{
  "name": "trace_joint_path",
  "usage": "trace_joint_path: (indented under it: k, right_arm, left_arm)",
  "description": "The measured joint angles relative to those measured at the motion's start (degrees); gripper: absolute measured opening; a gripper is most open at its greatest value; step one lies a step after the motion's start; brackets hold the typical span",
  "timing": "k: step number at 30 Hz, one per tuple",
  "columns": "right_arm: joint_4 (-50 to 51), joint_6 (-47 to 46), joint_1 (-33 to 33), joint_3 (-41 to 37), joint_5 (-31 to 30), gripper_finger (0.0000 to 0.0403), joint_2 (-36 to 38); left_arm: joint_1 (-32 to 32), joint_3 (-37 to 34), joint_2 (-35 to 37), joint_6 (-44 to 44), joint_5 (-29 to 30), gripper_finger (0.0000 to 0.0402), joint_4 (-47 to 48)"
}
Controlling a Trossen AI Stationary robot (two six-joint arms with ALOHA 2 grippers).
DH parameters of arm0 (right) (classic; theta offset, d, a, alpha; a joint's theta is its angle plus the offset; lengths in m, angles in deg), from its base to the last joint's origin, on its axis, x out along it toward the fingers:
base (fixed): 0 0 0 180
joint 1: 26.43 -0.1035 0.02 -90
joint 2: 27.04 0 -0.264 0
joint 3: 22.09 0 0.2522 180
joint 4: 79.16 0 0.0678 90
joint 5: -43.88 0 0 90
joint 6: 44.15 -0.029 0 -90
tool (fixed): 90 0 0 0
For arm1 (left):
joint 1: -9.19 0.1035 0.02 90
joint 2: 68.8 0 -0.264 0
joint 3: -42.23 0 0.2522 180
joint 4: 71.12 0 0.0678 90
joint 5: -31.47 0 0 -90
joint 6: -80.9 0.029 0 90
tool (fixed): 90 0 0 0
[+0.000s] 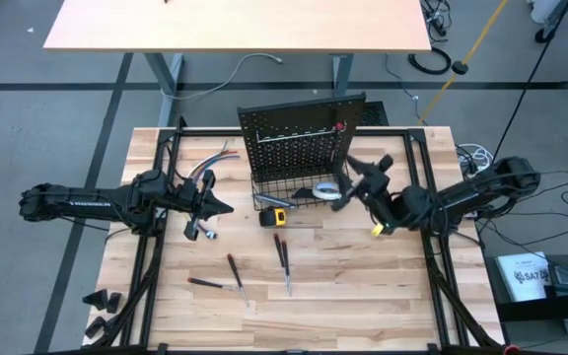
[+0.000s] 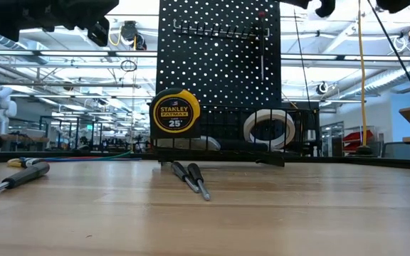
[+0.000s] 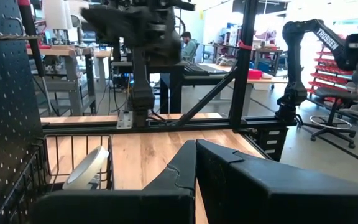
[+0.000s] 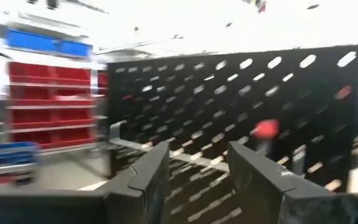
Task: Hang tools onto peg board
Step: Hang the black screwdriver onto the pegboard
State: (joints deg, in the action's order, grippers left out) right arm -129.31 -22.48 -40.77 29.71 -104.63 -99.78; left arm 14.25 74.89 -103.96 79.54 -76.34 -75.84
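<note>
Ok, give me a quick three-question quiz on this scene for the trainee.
1. How many screwdrivers lie on the table?
2. The tape roll sits: A in the basket, B on a peg, C on the floor.
3. True or false: the tape measure stands outside the basket.
Key: 1 four; 2 A; 3 true.
</note>
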Motion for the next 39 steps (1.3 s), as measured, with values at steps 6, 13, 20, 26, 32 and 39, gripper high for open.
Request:
trace_joint_path:
  k: [6,13,20,26,32,39]
  right_arm:
    - [12.5,-17.6,-5.3,0.0,4.1,0.0155,0.1]
    - [21.2,-39.7,-7.7,0.0,19.2,0.0155,-2.9]
    - [21.4,-56.4,-8.3,0.0,24.0,0.0155,-10.0]
    - [23.9,-69.9,-8.3,0.0,29.1,0.0155,-15.4]
    - [30.0,-79.9,-8.2,0.1,29.7,0.0155,-18.7]
    - [48.6,-81.0,-8.3,11.3,31.9,0.0155,-24.4]
  left_arm:
    - [0.0,0.0,0.0,-1.2,0.0,0.0008,0.0]
    - [0.0,0.0,0.0,-1.3,-0.1,0.0008,0.0]
    - [-2.2,0.0,0.0,-1.3,-5.4,0.0008,0.2]
    - [-5.9,0.0,-1.2,-1.1,-8.4,0.0008,4.9]
    - [-10.8,0.0,-5.8,-6.8,3.7,0.0008,8.8]
    - [-19.8,0.0,-14.6,-12.7,15.9,0.0008,8.5]
